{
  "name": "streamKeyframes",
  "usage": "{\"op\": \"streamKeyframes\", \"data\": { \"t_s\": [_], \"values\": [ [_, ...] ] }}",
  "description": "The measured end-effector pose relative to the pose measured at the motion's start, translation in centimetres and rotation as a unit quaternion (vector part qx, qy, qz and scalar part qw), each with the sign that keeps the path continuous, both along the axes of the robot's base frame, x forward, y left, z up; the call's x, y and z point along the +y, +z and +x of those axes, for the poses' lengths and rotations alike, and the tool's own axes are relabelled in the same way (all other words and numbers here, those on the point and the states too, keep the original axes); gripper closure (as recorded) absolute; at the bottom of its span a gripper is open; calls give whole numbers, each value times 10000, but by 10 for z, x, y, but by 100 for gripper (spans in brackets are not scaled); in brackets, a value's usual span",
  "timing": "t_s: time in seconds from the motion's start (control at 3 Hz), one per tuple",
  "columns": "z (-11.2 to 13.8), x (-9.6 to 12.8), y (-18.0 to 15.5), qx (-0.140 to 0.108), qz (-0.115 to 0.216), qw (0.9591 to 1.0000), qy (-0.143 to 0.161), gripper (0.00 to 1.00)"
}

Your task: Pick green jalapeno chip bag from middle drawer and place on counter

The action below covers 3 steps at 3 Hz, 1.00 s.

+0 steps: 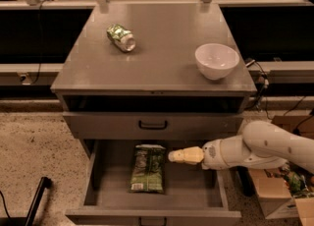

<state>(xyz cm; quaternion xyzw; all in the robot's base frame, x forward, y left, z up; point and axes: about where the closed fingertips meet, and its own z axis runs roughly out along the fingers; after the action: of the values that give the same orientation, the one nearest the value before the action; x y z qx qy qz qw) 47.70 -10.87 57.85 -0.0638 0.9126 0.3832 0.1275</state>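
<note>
One bag (148, 167) flat in open drawer (196, 193), left of centre | end effector (172, 156) just right of its far end, spread cannot tell | likely light, crinkly, slippery; pinch far edge

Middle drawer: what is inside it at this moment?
The green jalapeno chip bag lies flat on the middle drawer floor, left of centre. The gripper hangs over it from the right, its tip beside the bag's top corner. Floor around both is bare.
</note>
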Motion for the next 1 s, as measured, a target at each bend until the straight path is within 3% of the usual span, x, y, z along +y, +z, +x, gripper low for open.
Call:
{"op": "streamKeyframes", "data": {
  "t_s": [0.33,0.67,1.0],
  "values": [
    [-7,8,-39,310,126,9976,-609,0],
    [10,2,-45,102,-1,9958,-905,0],
    [10,2,-45,102,-1,9958,-905,0]
  ]
}}
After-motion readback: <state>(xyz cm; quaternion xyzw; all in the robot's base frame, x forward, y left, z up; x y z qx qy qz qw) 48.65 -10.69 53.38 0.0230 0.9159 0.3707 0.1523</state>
